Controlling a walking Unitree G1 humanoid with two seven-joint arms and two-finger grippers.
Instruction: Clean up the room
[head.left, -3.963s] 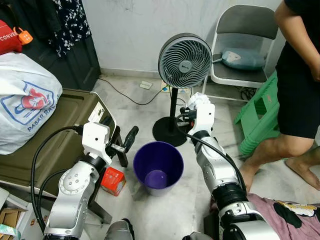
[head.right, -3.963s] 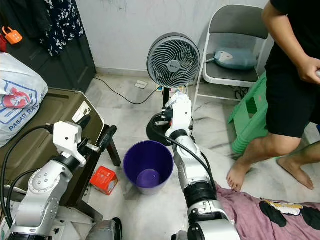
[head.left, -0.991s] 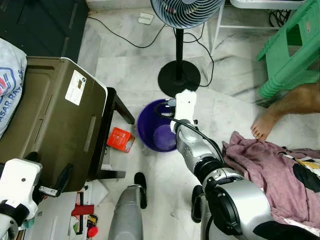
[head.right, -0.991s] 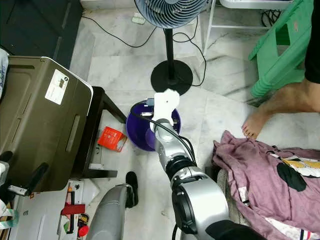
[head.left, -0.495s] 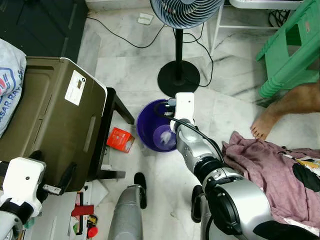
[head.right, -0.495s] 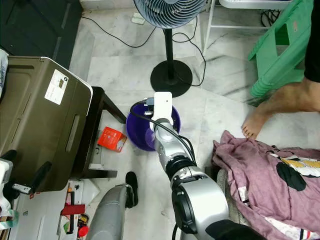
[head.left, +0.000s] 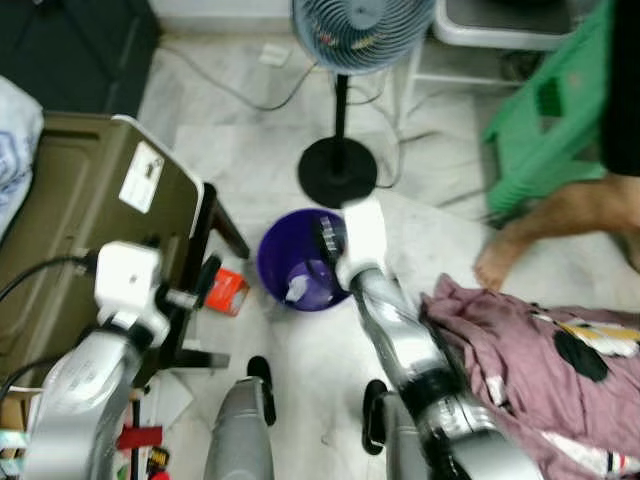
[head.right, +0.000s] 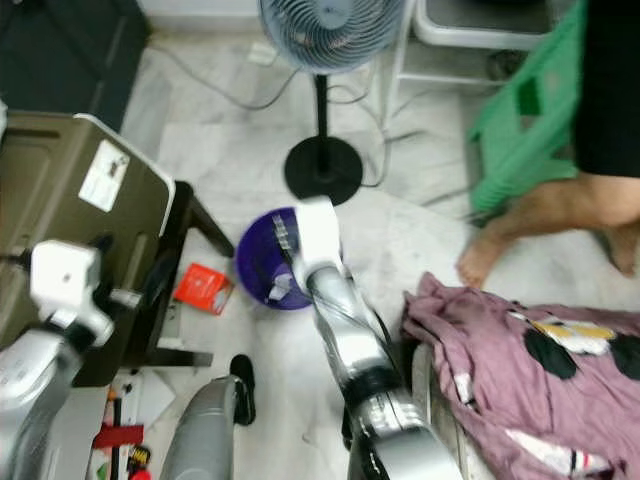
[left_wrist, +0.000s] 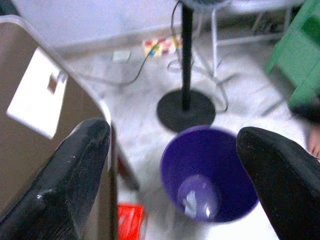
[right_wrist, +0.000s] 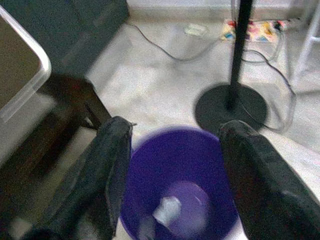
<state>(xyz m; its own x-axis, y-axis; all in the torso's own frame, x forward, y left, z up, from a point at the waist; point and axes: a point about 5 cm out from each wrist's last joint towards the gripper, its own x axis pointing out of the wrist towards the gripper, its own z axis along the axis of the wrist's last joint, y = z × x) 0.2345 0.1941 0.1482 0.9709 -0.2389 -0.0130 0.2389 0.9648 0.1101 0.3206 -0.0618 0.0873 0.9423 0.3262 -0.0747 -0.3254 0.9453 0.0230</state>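
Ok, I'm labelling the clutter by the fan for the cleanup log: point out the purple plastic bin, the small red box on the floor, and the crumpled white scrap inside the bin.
purple plastic bin (head.left: 272, 262): left eye view, on its left inner wall.
small red box (head.right: 201, 288): right eye view, on its top face.
crumpled white scrap (right_wrist: 167, 209): right wrist view, on the scrap's middle, at the bin's bottom.

Both head views are smeared by motion, so the label on the olive case cannot be read. The fan loses the upper part of its head to the top edge, and the person shows just as a leg and dark clothing cut by the right edge. The pale scrap in the purple bin is too blurred to identify. The red box sits partly behind the left gripper.
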